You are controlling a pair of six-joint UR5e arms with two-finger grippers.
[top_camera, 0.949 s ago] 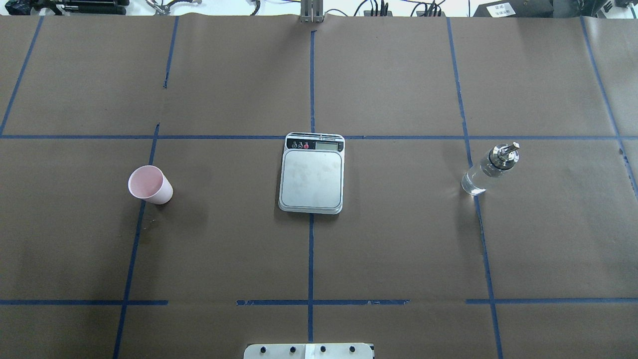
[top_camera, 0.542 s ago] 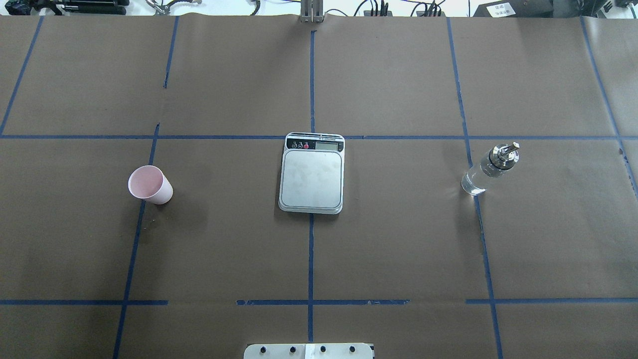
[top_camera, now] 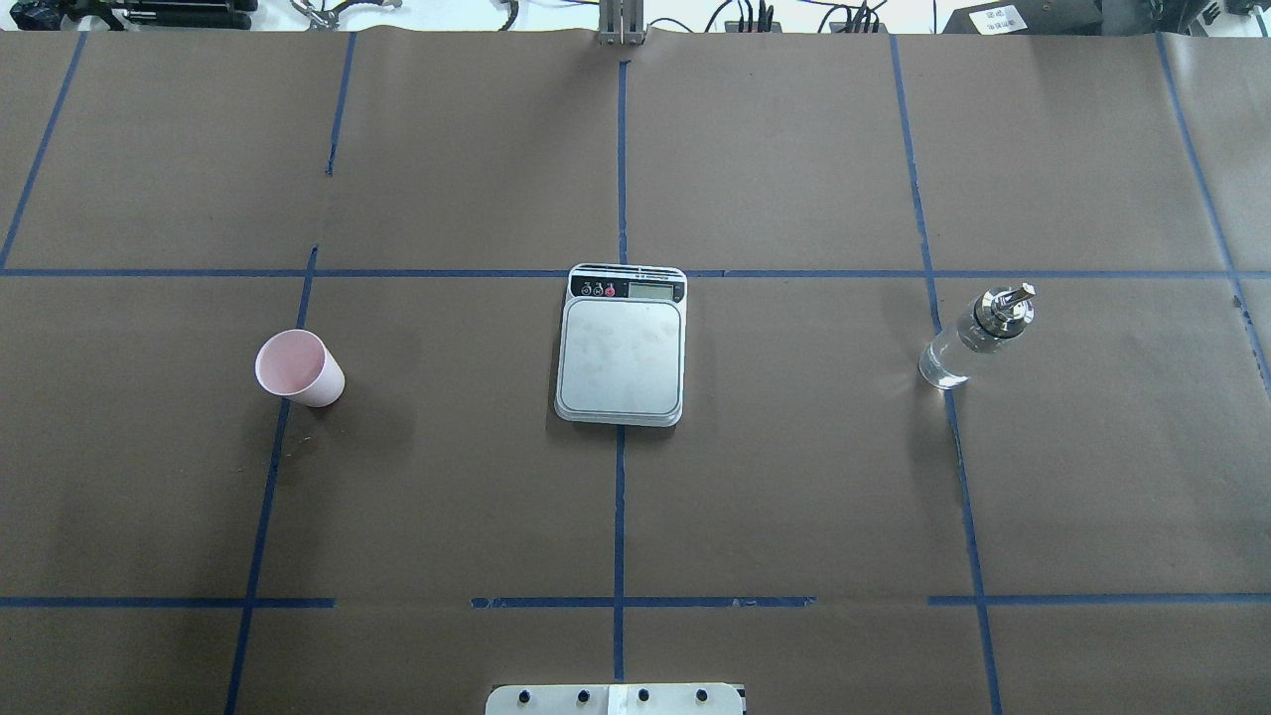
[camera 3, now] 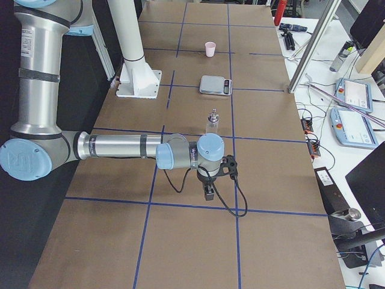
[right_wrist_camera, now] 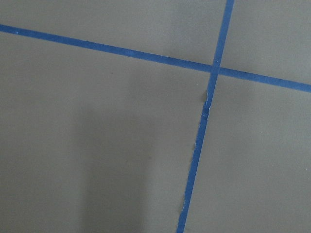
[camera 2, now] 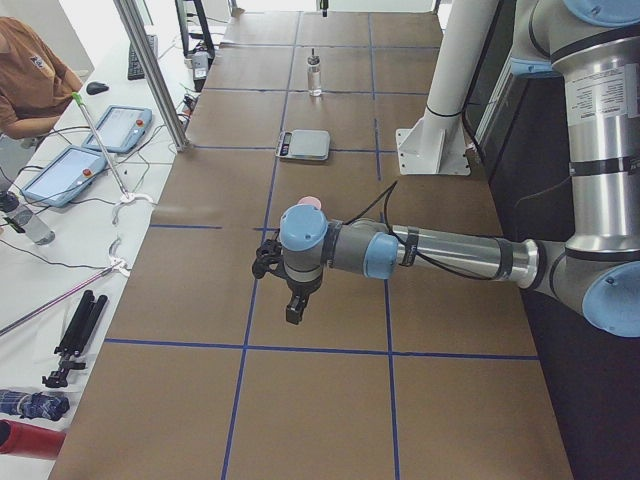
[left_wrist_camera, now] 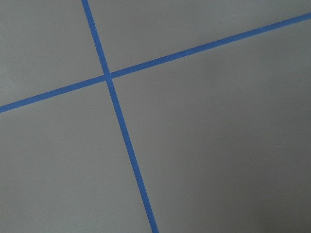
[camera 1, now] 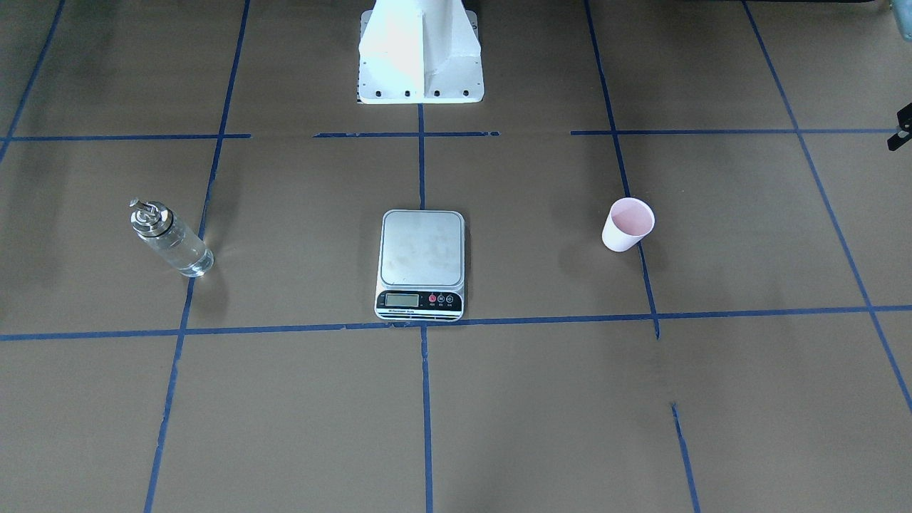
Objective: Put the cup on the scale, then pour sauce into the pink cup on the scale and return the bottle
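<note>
Writing on the scale [camera 1: 422,247] unreadably small.

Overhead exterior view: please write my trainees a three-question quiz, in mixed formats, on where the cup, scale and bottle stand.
1. True or false: the cup stands on the scale.
2. In the overhead view the bottle stands: A) right of the scale; B) left of the scale; C) on the scale.
3. Fill in: the display sits at the scale's end ____ from the robot's base.
Key: 1 false; 2 A; 3 farthest.
</note>
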